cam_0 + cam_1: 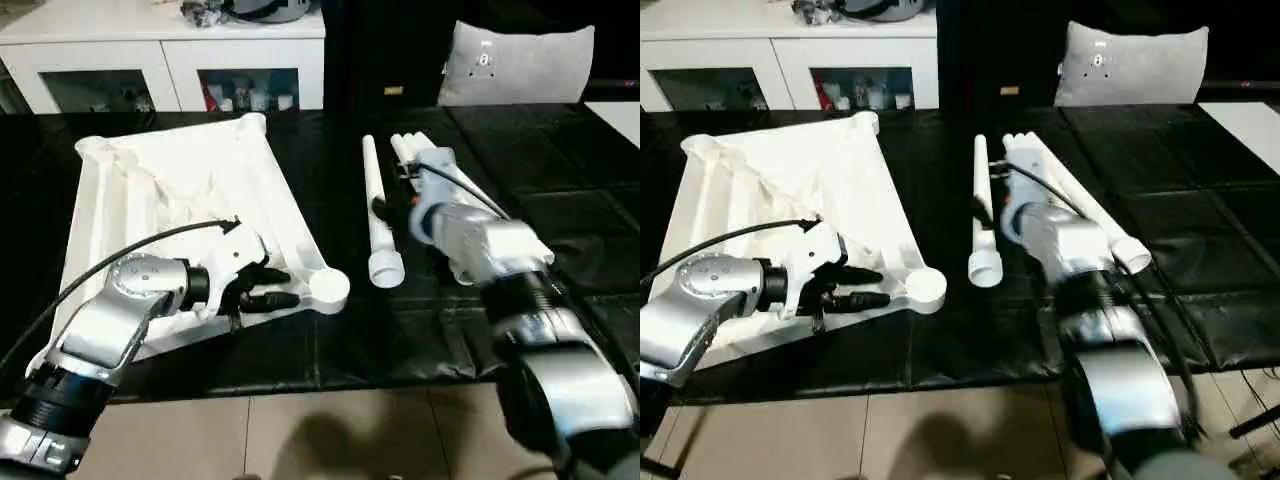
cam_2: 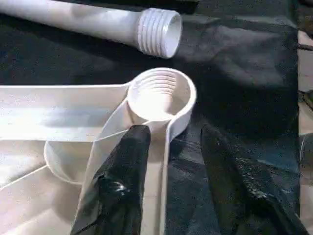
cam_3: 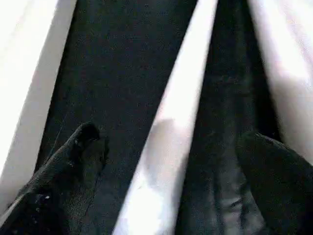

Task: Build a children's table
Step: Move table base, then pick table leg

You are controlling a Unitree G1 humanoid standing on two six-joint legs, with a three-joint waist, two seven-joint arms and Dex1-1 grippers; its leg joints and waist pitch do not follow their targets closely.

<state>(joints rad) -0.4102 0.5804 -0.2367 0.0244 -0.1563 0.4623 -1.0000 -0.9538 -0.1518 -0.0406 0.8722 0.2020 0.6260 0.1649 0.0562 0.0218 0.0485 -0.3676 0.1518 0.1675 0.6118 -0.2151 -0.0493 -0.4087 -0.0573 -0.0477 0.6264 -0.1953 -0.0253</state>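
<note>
White leg (image 2: 98, 22) threads, socket (image 2: 159, 95) ribbing, wrist close-up

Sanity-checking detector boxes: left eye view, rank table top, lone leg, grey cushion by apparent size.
1. Table top, clearly largest.
2. Grey cushion.
3. Lone leg, long but thin.
Cushion sits farther back, so its rank against the leg is by look alone, not true size.
</note>
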